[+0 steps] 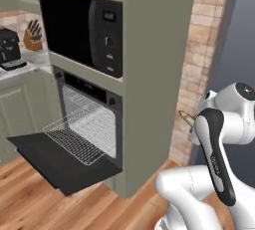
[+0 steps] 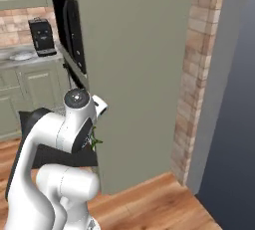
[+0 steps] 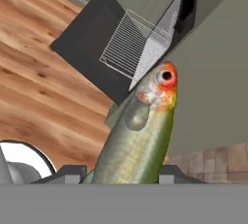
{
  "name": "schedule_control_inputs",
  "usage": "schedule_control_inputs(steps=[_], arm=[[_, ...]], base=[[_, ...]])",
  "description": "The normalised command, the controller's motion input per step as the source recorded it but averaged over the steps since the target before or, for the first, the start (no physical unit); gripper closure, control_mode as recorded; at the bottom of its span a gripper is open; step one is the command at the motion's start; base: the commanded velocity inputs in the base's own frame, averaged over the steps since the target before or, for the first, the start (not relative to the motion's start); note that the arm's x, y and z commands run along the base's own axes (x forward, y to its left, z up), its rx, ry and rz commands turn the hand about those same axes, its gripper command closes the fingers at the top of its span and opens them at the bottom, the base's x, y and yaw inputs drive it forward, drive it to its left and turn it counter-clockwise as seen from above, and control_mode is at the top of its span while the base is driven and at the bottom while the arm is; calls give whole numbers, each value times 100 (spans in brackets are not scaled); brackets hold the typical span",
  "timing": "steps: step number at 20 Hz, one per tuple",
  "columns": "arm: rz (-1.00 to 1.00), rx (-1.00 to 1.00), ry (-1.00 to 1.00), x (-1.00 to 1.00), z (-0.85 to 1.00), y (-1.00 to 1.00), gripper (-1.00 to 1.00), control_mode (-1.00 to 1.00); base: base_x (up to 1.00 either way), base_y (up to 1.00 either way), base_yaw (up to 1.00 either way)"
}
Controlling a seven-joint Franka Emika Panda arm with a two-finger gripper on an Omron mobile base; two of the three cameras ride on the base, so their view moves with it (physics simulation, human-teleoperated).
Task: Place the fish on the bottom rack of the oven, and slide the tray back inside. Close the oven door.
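The end effector [image 3: 123,172] pinches the fish [image 3: 140,131] low on its body, head pointing away from the hand, held in the air well apart from the oven [image 1: 89,119]. The oven door [image 1: 57,162] lies folded down and the bottom rack [image 1: 82,137] is drawn out over it. The fish looks light and fairly stiff, probably slick (a mid-body hold seems steadiest), so it may slip through the wire grid if laid carelessly

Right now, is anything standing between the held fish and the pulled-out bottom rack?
Nothing visible does. The fish sits in the jaws, and the bottom rack lies bare above the open oven door.
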Motion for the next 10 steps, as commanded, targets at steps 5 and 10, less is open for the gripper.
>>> schedule_control_inputs(steps=[5, 10], arm=[[0, 0, 0, 0, 0, 0, 100, 100], [0, 0, 0, 0, 0, 0, 100, 100]], base=[[0, 17, 45], [0, 22, 42]])
